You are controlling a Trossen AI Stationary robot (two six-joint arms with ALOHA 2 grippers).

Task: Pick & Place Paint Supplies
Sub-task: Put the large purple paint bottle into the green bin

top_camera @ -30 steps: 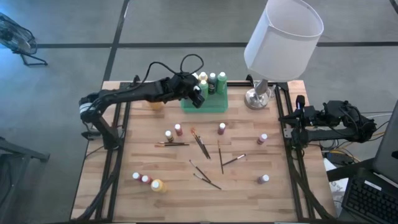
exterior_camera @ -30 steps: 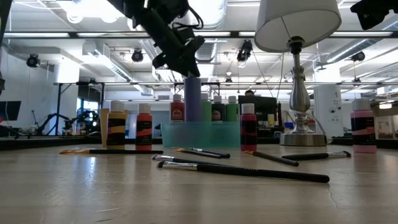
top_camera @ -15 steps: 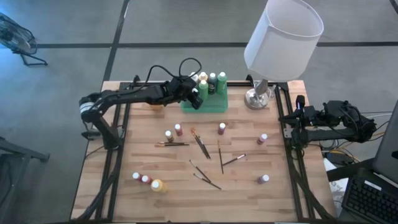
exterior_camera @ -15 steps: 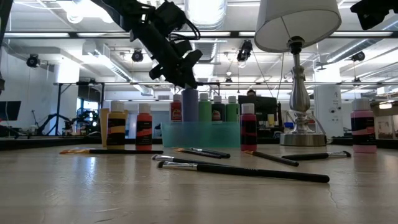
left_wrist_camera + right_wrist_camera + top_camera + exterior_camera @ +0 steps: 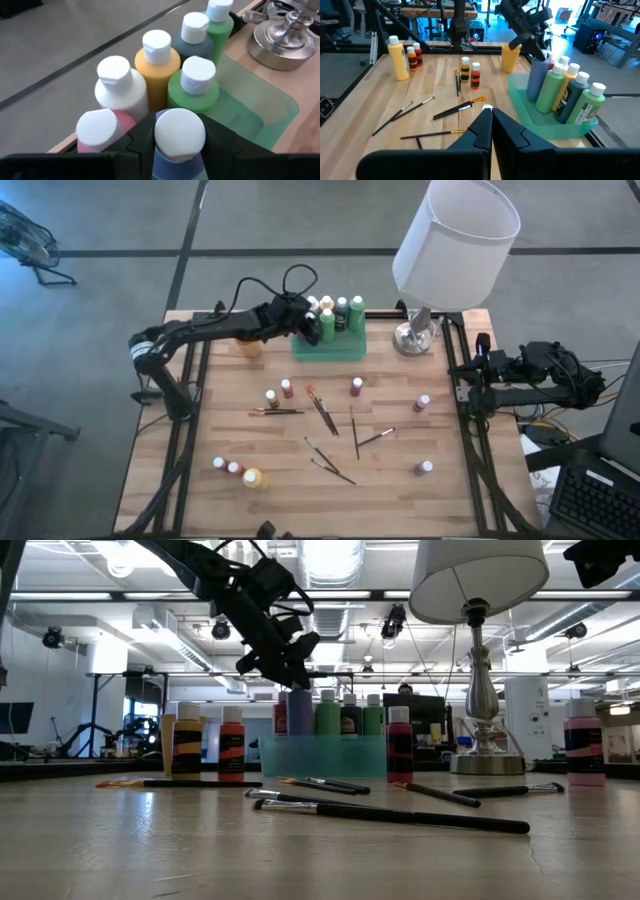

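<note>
blue paint bottle w/ a pale cap (image 5: 179, 137) sits pinched between my left gripper (image 5: 309, 328) fingers, shut snug on its neck. in the low view the bottle's body (image 5: 299, 712) is down inside the translucent green rectangular tray (image 5: 345, 346), at its left end, next to the green, yellow, white and pink-red bottles already standing there (image 5: 157, 65). tray's at the far edge of the wood slat table (image 5: 180, 470), just beside the silver lamp base (image 5: 415, 336).

loose bottles and thin dark-handled brushes (image 5: 323, 414) lie scattered mid-table; small orange cup (image 5: 249, 346) is just left of the tray.

right gripper (image 5: 489, 120) parked over the rail along the table's right side, fingers closed on nothing.
</note>
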